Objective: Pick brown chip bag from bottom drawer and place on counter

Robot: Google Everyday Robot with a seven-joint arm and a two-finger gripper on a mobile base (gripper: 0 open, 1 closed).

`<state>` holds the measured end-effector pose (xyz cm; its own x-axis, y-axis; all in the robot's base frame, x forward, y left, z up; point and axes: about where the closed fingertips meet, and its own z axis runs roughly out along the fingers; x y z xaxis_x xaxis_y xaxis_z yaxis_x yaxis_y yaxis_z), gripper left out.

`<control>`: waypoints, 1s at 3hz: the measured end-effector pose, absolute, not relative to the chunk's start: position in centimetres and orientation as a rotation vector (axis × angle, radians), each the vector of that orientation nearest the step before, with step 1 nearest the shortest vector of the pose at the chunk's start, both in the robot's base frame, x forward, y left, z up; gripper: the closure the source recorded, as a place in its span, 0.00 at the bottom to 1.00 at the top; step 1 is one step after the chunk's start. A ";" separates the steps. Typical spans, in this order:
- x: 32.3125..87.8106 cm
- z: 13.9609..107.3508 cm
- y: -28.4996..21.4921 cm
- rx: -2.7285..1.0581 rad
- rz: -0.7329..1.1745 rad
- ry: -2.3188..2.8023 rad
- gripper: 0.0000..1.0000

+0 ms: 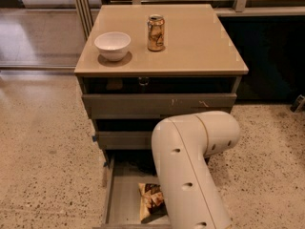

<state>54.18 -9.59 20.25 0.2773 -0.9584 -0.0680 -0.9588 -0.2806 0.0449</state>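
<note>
My arm (190,175) hangs over the open bottom drawer (121,199) and hides my gripper. The brown chip bag (150,202) is being lifted off the drawer floor, just left of my arm. A bowl (113,45) and a can (156,32) stand on the counter (200,42).

The worktop (200,42) is glossy beige-tan. On it, a white bowl (112,45) sits at the left and a gold can (156,33) with brown markings stands beside it. The drawers (143,106) below are plain grey, and so is the bottom drawer (125,202). The bag (151,202) in it is dark brown with cream ends. The arm (190,175) is cream-white, and the gripper is hidden behind it. The floor (43,151) is speckled beige terrazzo.
</note>
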 end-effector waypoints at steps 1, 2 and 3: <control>54.3 24.6 -10.1 -2.483 0.105 1.872 1.00; 55.0 31.2 -10.7 -2.459 0.032 1.867 1.00; 55.6 35.8 -11.0 -2.456 -0.032 1.857 1.00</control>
<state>55.58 -10.97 35.80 0.2730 -0.9618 -0.0206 -0.9605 -0.2713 -0.0620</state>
